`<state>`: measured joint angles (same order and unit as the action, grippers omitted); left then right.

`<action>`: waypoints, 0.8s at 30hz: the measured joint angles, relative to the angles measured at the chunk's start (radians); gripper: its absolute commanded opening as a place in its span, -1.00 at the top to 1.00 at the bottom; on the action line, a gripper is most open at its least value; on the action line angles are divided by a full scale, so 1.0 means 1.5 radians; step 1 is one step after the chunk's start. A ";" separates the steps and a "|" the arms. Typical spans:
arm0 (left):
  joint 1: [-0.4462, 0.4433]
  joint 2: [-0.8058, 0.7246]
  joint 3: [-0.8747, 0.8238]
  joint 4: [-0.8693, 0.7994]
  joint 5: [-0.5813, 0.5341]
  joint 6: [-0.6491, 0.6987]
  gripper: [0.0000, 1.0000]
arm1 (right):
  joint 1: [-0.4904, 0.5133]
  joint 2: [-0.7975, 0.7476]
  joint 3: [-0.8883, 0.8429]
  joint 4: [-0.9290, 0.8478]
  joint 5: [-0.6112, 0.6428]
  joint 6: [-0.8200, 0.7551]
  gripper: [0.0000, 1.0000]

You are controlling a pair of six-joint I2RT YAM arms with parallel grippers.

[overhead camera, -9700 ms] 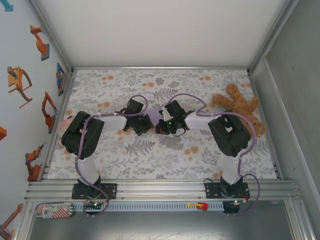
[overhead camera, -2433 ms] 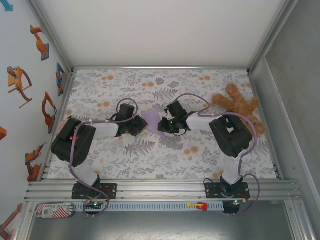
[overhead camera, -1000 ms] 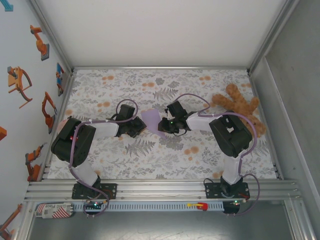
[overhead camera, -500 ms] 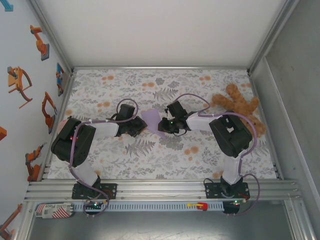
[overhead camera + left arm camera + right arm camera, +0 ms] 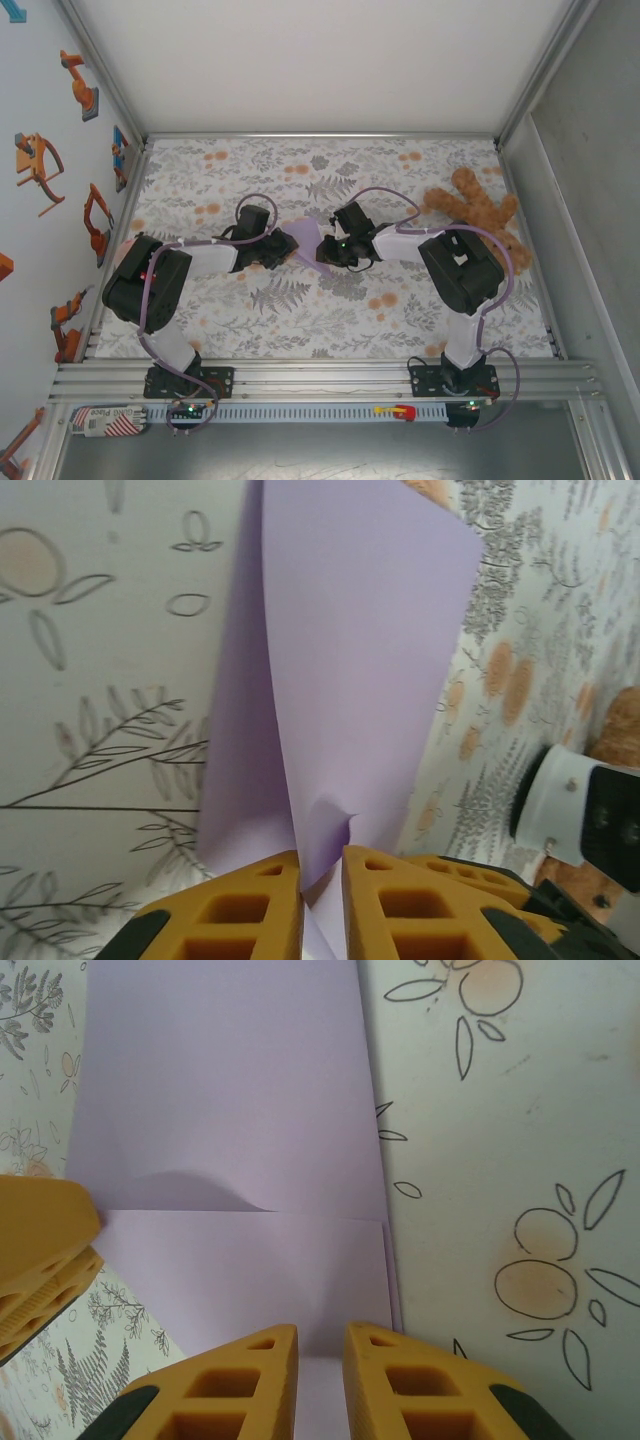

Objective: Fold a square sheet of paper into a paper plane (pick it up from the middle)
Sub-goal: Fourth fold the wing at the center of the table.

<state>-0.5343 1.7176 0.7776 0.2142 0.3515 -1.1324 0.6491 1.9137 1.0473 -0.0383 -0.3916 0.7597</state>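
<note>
The lavender square sheet of paper [image 5: 303, 238] lies partly folded on the flowered cloth between my two grippers. My left gripper [image 5: 277, 250] is at its left edge. In the left wrist view its yellow jaws [image 5: 320, 858] stand slightly apart around a raised flap of the paper [image 5: 360, 630], which stands up along a crease. My right gripper [image 5: 325, 250] is at the sheet's right side. In the right wrist view its jaws [image 5: 320, 1332] stand nearly together over the near edge of the paper [image 5: 230, 1090], with a strip of paper in the narrow gap. A folded layer lies flat beyond them.
A brown teddy bear [image 5: 480, 215] lies at the right of the cloth, close behind the right arm's elbow. The left gripper's yellow finger [image 5: 40, 1245] shows at the left of the right wrist view. Enclosure walls ring the flowered tablecloth [image 5: 330, 320].
The left gripper has crept slightly toward the back and the paper's left flap has lifted with it. The right arm has stayed still.
</note>
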 measured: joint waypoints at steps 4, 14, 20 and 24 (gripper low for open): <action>0.000 0.010 0.000 0.021 0.016 0.000 0.58 | 0.000 0.000 0.000 0.000 0.000 0.000 0.60; 0.000 0.048 0.000 0.051 0.045 -0.004 0.68 | 0.000 0.000 -0.001 0.002 -0.001 0.000 0.59; 0.000 0.048 0.002 0.056 0.045 -0.009 0.88 | -0.002 -0.005 -0.003 0.005 -0.004 -0.017 0.51; 0.002 0.048 0.004 0.051 0.040 -0.010 0.91 | -0.005 -0.032 -0.013 -0.004 0.026 -0.059 0.32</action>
<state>-0.5320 1.7897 0.7841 0.2913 0.4110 -1.1481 0.6411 1.8652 1.0283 -0.0444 -0.3531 0.6716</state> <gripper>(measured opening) 0.067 0.305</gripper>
